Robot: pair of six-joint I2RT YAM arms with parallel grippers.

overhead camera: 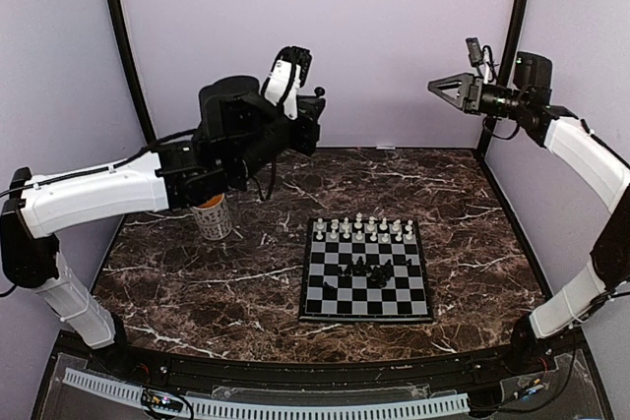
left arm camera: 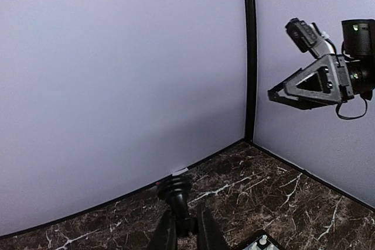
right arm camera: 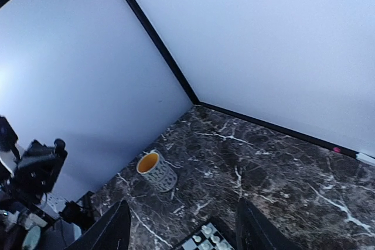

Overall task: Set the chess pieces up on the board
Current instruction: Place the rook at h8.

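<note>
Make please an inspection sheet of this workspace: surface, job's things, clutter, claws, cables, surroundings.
Surface: dark marbled table, no spill seen.
Job's things: board lies flat, right of centre; white chess pieces stand in two rows at its far edge; black chess pieces are heaped mid-board.
Clutter: mug, upright, left of the board, apart from it.
Claws: left claw raised, fingers close together, small dark knob at their tips, grip unclear; right claw raised, open, empty.
Cables: black cable loops under the left arm, above the table.
Surroundings: lilac walls, black corner posts.
</note>
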